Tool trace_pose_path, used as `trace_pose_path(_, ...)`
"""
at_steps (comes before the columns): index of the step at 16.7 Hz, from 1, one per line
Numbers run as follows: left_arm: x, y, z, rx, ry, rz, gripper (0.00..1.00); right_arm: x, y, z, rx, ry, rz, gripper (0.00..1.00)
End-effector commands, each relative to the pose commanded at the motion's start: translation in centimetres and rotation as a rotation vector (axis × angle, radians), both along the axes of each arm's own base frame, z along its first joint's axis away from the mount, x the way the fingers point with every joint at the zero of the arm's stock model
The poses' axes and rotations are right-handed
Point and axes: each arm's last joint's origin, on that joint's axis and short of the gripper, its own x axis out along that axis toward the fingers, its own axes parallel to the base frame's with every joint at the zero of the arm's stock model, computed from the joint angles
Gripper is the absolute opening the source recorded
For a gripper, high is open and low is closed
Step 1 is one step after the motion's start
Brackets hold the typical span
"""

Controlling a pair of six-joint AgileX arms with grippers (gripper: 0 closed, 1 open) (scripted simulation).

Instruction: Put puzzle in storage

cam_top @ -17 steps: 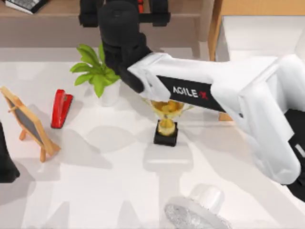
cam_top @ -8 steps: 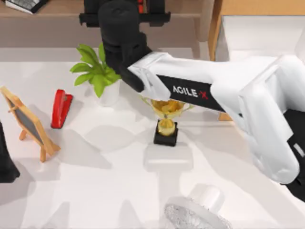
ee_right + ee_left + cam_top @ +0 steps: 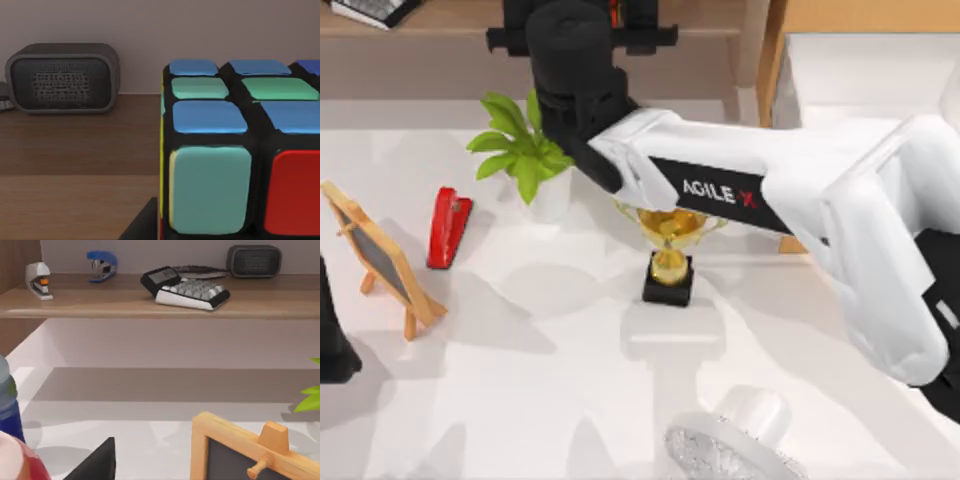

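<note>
Puzzle (image 3: 235,155): black-framed cube with blue, green, red and yellow stickers, standing on the long wooden shelf (image 3: 75,165) near a dark speaker (image 3: 62,77). Right gripper (image 3: 582,35) reaches over that shelf; finger state cannot be told. Storage (image 3: 865,70), white inside, sits at the worktop's (image 3: 540,360) right rear. Left arm (image 3: 332,340) is parked at the left edge.

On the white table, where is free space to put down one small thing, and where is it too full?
Bare patches: the middle of the table, bordered by the chalkboard easel, the trophy and the fan; also the strip between the red stapler and the trophy. It is crowded around the plant, where the right arm reaches over to the shelf.
</note>
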Motion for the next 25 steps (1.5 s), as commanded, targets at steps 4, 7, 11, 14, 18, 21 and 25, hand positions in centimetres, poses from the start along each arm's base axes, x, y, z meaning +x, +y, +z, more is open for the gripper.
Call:
trace_pose_path(4, 0.0, 0.0, 0.0, 0.0, 0.0, 0.0, 1.0, 0.0, 0.0, 0.0, 0.0, 0.0, 0.0, 0.0)
trace_pose_path(7, 0.0, 0.0, 0.0, 0.0, 0.0, 0.0, 1.0, 0.0, 0.0, 0.0, 0.0, 0.0, 0.0, 0.0)
trace_pose_path(11, 0.0, 0.0, 0.0, 0.0, 0.0, 0.0, 1.0, -0.3, 0.2, 0.2, 0.003, -0.002, 0.005, 0.0)
trace_pose_path(14, 0.0, 0.0, 0.0, 0.0, 0.0, 0.0, 1.0, -1.4, 0.1, 1.5, 0.002, 0.0, 0.005, 0.0)
trace_pose_path(18, 0.0, 0.0, 0.0, 0.0, 0.0, 0.0, 1.0, -2.2, 0.2, 2.1, 0.003, -0.002, 0.005, 0.0)
trace_pose_path(21, 0.0, 0.0, 0.0, 0.0, 0.0, 0.0, 1.0, -1.9, 0.0, 2.4, 0.005, 0.0, 0.006, 0.0)
trace_pose_path(25, 0.0, 0.0, 0.0, 0.0, 0.0, 0.0, 1.0, -2.3, -0.7, 5.8, -0.005, 0.04, 0.073, 0.0)
